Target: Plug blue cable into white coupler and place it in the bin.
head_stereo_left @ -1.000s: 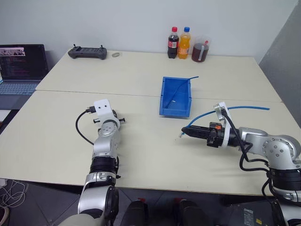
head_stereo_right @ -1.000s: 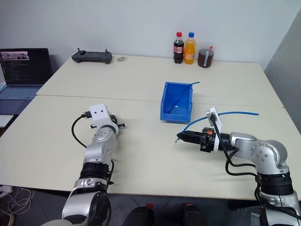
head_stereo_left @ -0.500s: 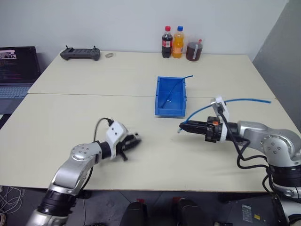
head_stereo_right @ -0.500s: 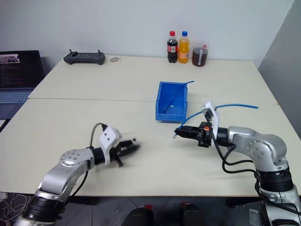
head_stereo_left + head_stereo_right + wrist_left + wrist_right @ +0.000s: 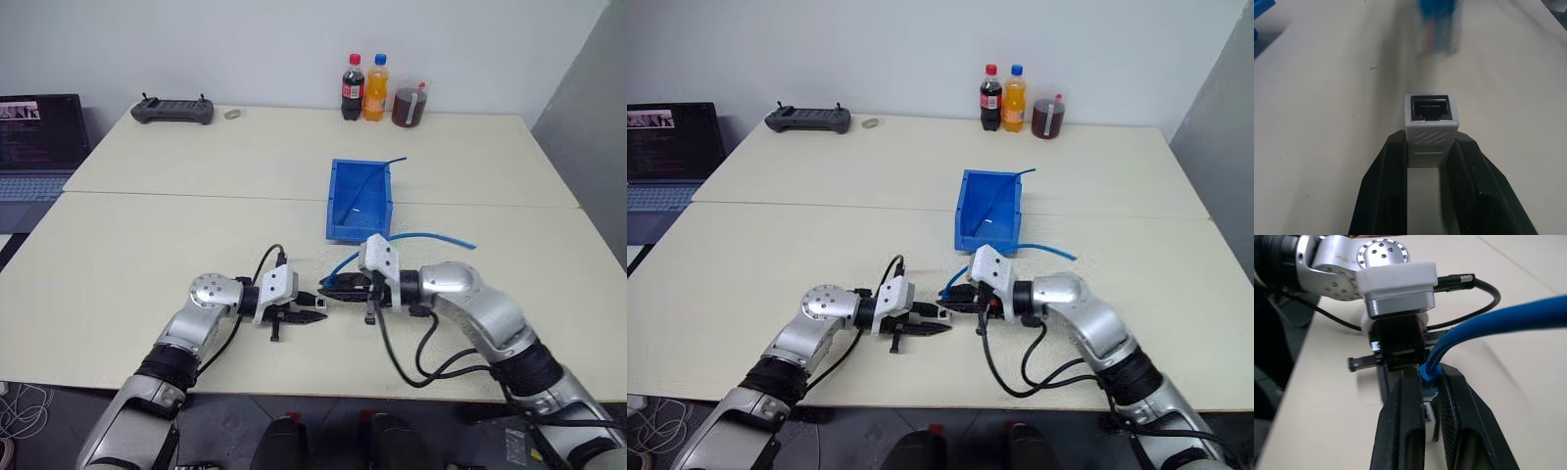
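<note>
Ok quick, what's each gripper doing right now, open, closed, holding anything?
Left gripper: closed on the white coupler.
Right gripper: closed on the blue cable, near its plug end.

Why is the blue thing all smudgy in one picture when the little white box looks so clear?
In the left wrist view the white coupler sits close and sharp between the left hand's fingers, while the blue cable beyond is a blurred streak; in the right wrist view it looks crisp.
</note>
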Available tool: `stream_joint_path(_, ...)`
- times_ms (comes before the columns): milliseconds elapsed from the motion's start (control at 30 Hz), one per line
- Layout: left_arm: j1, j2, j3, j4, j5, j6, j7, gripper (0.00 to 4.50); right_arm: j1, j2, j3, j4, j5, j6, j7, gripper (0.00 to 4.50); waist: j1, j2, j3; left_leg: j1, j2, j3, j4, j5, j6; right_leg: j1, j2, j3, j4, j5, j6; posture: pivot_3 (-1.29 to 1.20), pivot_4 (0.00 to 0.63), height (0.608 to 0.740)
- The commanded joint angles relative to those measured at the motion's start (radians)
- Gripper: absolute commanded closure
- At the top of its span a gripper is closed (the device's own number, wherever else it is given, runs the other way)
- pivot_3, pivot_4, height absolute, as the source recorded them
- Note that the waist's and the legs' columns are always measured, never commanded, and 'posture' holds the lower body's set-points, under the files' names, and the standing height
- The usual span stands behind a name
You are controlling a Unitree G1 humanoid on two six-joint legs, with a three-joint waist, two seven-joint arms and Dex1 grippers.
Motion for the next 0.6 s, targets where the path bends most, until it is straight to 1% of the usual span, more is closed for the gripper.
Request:
stream_joint_path(33, 0.032, -0.005, -0.009, -0.01, 0.013, -0.002, -0.027, 3.7, 0.007, 0.024, -0.016, 0.042, -0.041, -0.092, 0.019, 4.34, 0.0, 0.0, 0.0, 0.0, 0.0, 0.0, 0.0, 0.0, 0.0, 0.0, 0.0, 0.0, 0.0, 0.0, 0.0, 0.0, 0.15, 0.74)
stream_joint_path(267, 0.074, 0.001, 0.002, -0.079, 0.004, 0.04, -0.03, 3.7, 0.017, 0.036, -0.014, 0.061, -0.065, -0.118, 0.067, 4.34, -0.004, 0.0, 0.0, 0.001, 0.001, 0.0, -0.001, 0.0, 0.0, 0.0, 0.0, 0.0, 0.0, 0.0, 0.0, 0.0, 0.15, 0.74)
stream_joint_path(400, 0.088, 0.011, 0.01, -0.095, 0.004, 0.055, -0.028, 3.7, 0.021, 0.028, -0.015, 0.038, -0.05, -0.087, 0.107, 4.34, -0.005, 0.0, 0.0, 0.001, 0.001, 0.0, 0.0, 0.0, 0.0, 0.001, 0.0, 0.0, 0.001, 0.0, 0.0, 0.0, 0.15, 0.74)
stream_joint_path(600, 0.098, 0.02, 0.017, -0.107, 0.003, 0.068, -0.027, 3.7, 0.02, 0.026, -0.039, -0.017, -0.016, -0.019, 0.126, 4.34, -0.008, 0.0, 0.0, 0.001, 0.001, -0.001, 0.0, 0.0, 0.0, 0.001, 0.0, 0.0, 0.001, 0.0, 0.0, 0.0, 0.15, 0.74)
